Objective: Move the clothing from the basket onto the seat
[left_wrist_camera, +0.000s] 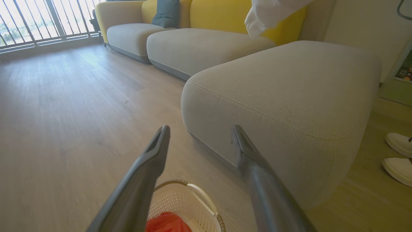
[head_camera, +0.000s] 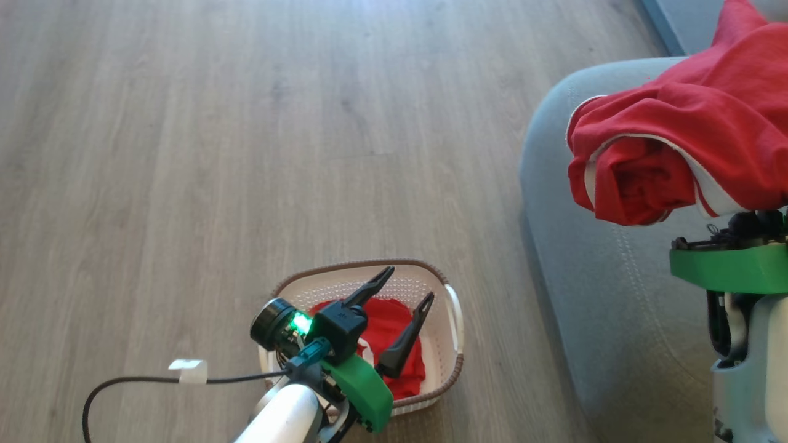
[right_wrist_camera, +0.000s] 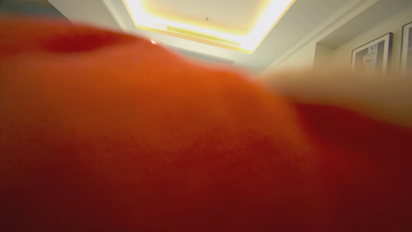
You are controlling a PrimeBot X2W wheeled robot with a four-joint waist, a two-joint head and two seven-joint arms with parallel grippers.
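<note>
Right gripper (head_camera: 754, 223) closed, its fingers buried in the raised red garment (head_camera: 683, 123), which hangs bunched over the rounded end of the seat (head_camera: 591, 258); left gripper (head_camera: 408, 284) spread wide and empty above the basket (head_camera: 345, 266), where the remaining red garment (head_camera: 394, 335) lies. Step in hand, as judged: the drop; carry the cloth further in over the cushion before opening, or the hanging folds may slide off to the floor.
</note>
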